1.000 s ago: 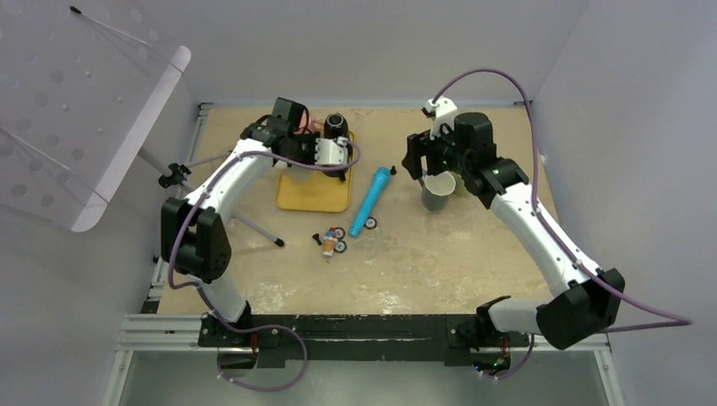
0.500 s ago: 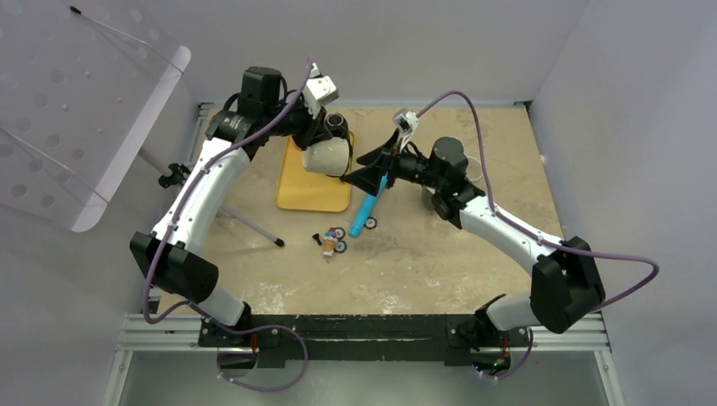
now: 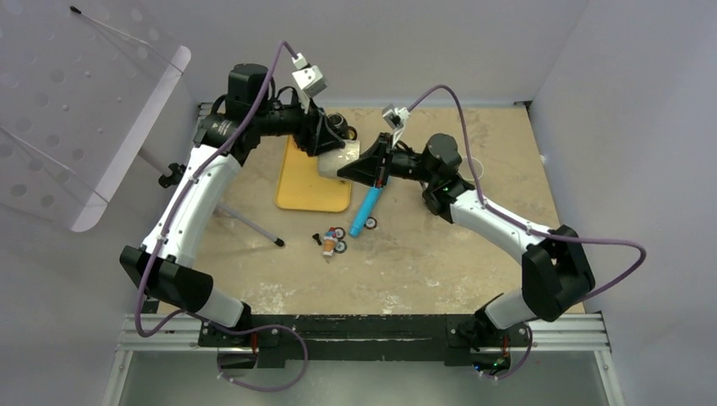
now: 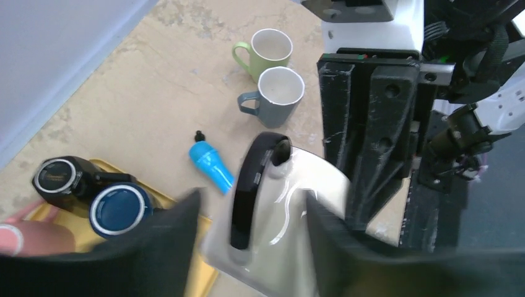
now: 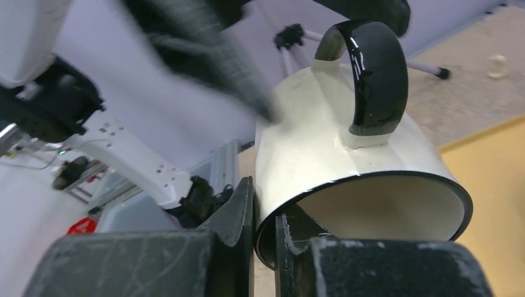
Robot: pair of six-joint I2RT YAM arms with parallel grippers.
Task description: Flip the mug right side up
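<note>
The mug (image 3: 342, 158) is cream with a black handle and black rim. It hangs on its side in the air over the right edge of the yellow tray (image 3: 309, 190), between both arms. My right gripper (image 3: 362, 165) is shut on the rim, one finger inside the mug (image 5: 322, 142) and one outside, as the right wrist view (image 5: 264, 204) shows. My left gripper (image 3: 325, 144) straddles the body from the base end. Its fingers (image 4: 179, 235) are blurred on either side of the mug (image 4: 291, 204), handle facing the camera. Whether they still press I cannot tell.
A grey mug (image 4: 280, 93) and a green mug (image 4: 269, 48) stand upright on the table at the right. A blue tube (image 3: 369, 200) and small wheeled parts (image 3: 334, 241) lie mid-table. Two dark round containers (image 4: 59, 176) sit on the tray. A tripod leg (image 3: 245, 222) reaches in from the left.
My left arm lifted the mug off the tray. My right arm swung left from the grey mug, and its jaws shut on the mug's rim. The left fingers now look blurred.
</note>
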